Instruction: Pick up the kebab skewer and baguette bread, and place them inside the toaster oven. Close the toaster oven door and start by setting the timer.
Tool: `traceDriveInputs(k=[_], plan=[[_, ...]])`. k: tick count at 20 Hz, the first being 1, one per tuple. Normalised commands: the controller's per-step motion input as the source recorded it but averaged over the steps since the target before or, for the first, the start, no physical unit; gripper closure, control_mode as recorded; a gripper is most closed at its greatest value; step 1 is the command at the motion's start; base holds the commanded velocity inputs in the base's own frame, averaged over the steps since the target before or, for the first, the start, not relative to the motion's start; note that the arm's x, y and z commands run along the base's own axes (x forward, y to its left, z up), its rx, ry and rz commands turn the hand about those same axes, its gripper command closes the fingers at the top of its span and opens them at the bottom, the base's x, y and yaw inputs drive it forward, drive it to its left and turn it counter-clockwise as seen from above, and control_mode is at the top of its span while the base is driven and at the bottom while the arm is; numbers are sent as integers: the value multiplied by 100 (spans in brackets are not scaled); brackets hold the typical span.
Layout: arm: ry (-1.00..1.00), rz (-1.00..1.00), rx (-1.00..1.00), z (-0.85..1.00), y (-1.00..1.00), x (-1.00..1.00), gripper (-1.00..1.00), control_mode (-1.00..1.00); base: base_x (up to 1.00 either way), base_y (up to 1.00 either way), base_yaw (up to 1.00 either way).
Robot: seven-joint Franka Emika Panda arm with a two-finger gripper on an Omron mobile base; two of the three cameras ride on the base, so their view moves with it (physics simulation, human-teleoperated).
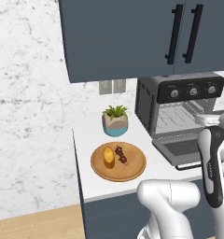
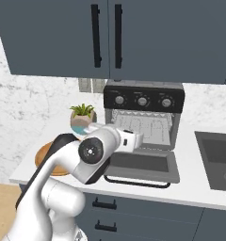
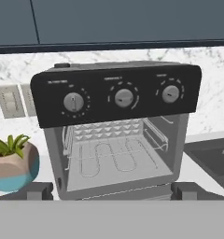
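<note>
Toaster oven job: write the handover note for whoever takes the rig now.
Gripper: open, empty, facing the oven cavity.
Dark grey boxy toaster oven: glass-windowed door folded down, wire rack bare.
Short kebab skewer with dark red chunks and stubby golden baguette bread: side by side on the round wooden plate, left of the oven, by the potted plant.
Done: nothing loaded.
Left: load both, close door, set timer.

The toaster oven (image 3: pixel 116 135) stands open beside a potted plant (image 3: pixel 11 161).

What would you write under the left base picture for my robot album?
Kebab skewer and baguette bread wait on a wooden plate beside the open toaster oven.
</note>
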Motion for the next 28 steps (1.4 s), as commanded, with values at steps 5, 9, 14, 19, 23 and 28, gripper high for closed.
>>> traceDriveInputs(k=[5,9,14,19,23,28], plan=[[0,0,-2,-7,0,20,-100,-100,0,0,0],[0,0,-4,-29,0,12,-100,-100,0,0,0],[0,0,-4,-38,-9,8,-100,-100,0,0,0],[0,0,0,-3,-19,36,-100,-100,0,0,0],[1,0,0,0,-25,41,-100,-100,0,0,0],[3,0,0,0,-21,40,-100,-100,0,0,0]])
